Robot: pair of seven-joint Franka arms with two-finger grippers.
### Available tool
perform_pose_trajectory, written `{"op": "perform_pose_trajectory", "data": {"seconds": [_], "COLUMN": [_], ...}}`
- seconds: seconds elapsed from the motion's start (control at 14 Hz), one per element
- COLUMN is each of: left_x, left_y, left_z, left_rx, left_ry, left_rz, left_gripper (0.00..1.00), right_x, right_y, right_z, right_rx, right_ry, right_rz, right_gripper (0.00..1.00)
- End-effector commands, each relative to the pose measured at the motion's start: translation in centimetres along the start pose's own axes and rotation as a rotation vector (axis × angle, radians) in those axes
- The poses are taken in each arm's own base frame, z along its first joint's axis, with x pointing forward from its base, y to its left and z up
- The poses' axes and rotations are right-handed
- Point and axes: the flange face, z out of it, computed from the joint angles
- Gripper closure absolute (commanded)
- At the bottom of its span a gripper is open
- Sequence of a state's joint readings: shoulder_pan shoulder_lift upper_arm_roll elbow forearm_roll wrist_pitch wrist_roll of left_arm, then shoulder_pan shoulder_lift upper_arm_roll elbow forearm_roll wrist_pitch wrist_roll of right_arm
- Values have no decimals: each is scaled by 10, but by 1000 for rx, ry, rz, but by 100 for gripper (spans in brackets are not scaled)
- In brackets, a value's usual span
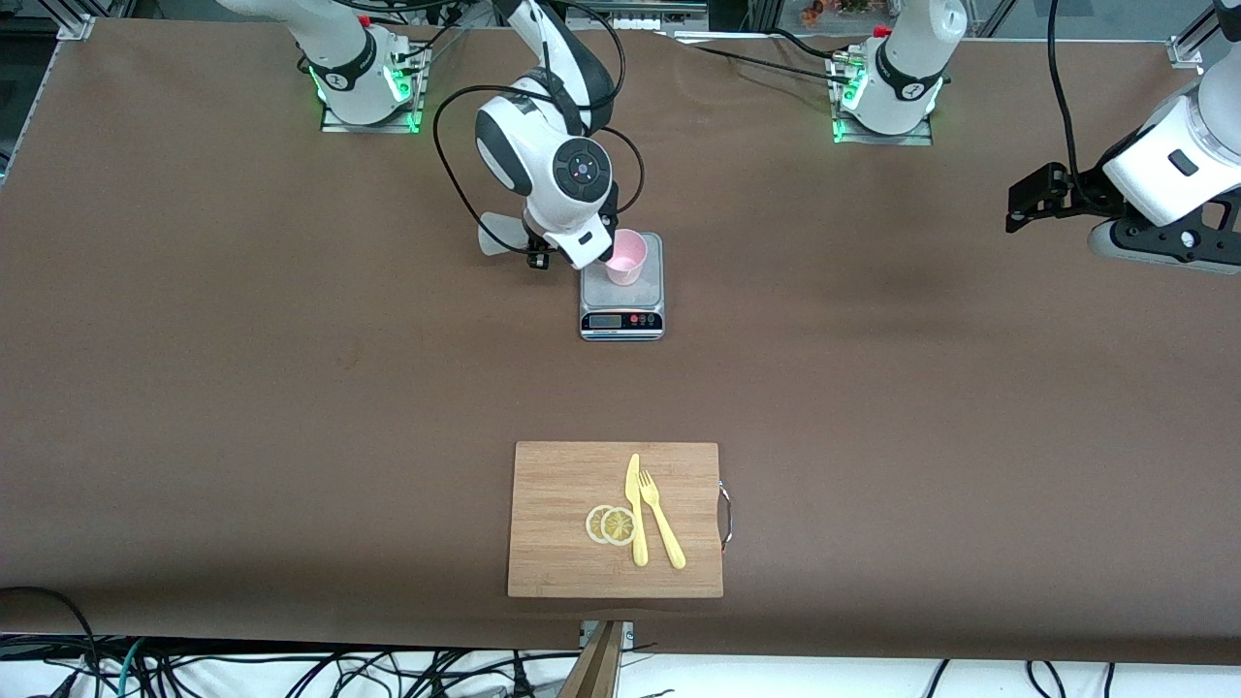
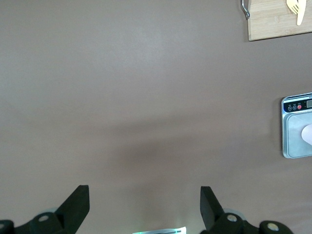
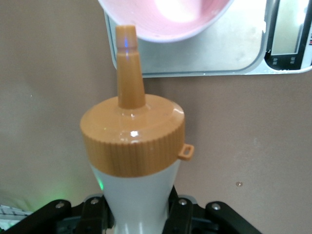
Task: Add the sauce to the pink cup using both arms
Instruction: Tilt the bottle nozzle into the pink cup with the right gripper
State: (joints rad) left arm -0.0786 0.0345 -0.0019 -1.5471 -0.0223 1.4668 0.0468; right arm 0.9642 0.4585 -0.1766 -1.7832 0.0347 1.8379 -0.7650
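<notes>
The sauce (image 3: 132, 146), a whitish squeeze bottle with an orange nozzle cap, is seen filling the centre of the right wrist view, where it is gripped around its body by the clenched jaws of the right gripper (image 3: 139, 214); its nozzle tip is shown at the rim of the pink cup (image 3: 165, 19) at the top of that frame. In the front view the bottle is largely hidden by the right arm's wrist, and only a pale end of it is made out at the upper middle of the frame. The pink cup (image 1: 626, 256) is stood on a grey scale (image 1: 621, 310) just above the centre of the front frame, with the scale's display turned toward the front camera. The right gripper (image 1: 543, 254) is held over the table just beside the scale, at the cup's side. The left gripper (image 2: 145, 204) is kept waiting at the upper right edge of the front frame, over bare table, with its jaws released and spread wide. In the lower middle of the front frame a wooden cutting board (image 1: 562, 475) is laid, on which two lemon slices (image 1: 611, 524), a yellow knife (image 1: 636, 509) and a yellow fork (image 1: 661, 519) are placed
</notes>
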Motion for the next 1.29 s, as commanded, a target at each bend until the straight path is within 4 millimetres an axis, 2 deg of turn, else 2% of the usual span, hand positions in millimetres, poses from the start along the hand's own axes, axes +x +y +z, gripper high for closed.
{"op": "perform_pose_trajectory", "data": {"seconds": [0.0, 0.71, 1.21], "left_x": [-1, -1, -3], "left_y": [-1, -4, -6], "left_z": [-5, -6, -6], "left_rx": [-15, -16, -12], "left_ry": [-2, -1, -5], "left_rz": [17, 15, 14], "left_gripper": [0, 0, 0], "right_x": [4, 4, 6], "right_y": [-2, 5, 7], "right_z": [-11, -1, -11], "right_rx": [-1, 13, 34], "right_ry": [-26, -38, -67], "right_rz": [5, 14, 28], "right_gripper": [62, 62, 62]}}
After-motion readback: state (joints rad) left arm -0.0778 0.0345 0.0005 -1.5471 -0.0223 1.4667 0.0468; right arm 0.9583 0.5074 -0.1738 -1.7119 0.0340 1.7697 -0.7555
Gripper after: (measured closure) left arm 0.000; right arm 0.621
